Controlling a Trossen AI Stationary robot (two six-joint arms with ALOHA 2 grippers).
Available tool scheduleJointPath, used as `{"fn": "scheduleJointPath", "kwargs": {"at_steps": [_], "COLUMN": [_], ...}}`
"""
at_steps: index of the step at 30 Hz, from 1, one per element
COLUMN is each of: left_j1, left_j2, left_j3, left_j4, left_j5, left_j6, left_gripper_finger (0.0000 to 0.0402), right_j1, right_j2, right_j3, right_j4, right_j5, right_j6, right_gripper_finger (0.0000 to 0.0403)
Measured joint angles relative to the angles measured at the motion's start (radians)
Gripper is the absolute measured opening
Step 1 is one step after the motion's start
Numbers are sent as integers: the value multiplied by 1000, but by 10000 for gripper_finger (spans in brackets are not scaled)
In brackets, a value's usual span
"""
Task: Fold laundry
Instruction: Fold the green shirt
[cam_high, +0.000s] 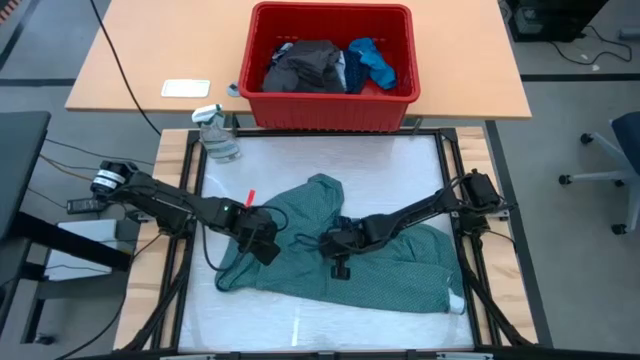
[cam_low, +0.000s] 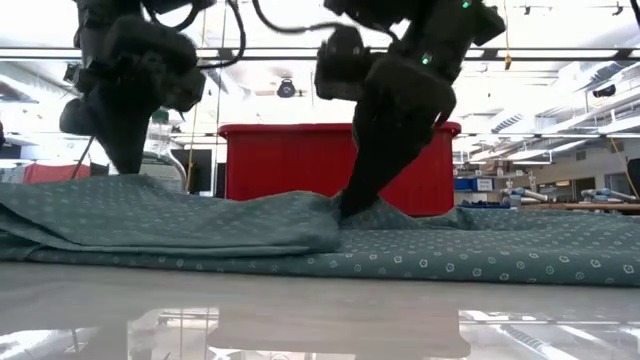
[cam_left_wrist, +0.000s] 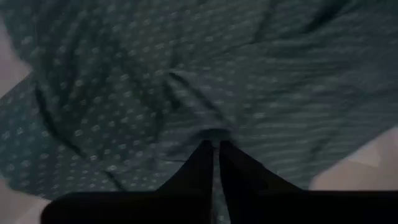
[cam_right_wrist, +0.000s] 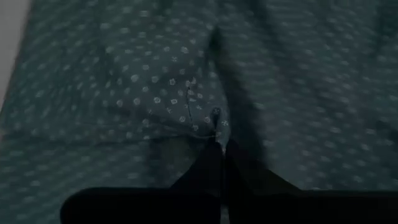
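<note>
From above, the teal-green shirt (cam_high: 345, 250) lies spread and rumpled over the middle of the white worktop (cam_high: 400, 165), reaching toward its right edge, with the left gripper (cam_high: 262, 240) over the shirt's left part and the right gripper (cam_high: 338, 252) on its middle, while a red bin (cam_high: 330, 110) holding dark grey and bright blue pieces stands beyond the far edge and a clear spray bottle (cam_high: 216, 132) sits at the far left corner. At table height only the right gripper is down at the cloth, at a raised fold in front of the bin. The left wrist view shows the left fingers (cam_left_wrist: 236, 177) nearly shut above the shirt fabric, and the right wrist view shows the right fingers (cam_right_wrist: 208, 168) drawn together on a small pucker of it.
</note>
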Motion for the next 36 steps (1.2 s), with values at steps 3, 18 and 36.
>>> {"fn": "scheduleJointPath", "kwargs": {"at_steps": [3,18,36], "left_j1": [0,2,-156], "left_j2": [10,-25,-40], "left_j3": [-24,-39,-64], "left_j4": [5,-62,433], "left_j5": [-6,49,-122], "left_j6": [-36,-64,-137], "left_gripper_finger": [13,38,4], "right_j1": [-25,-51,0], "right_j2": [0,-27,-218], "right_j3": [0,0,-23], "right_j4": [-10,-185,-561], "right_j5": [-25,-189,-111], "right_j6": [4,222,420], "right_gripper_finger": [13,174,199]}}
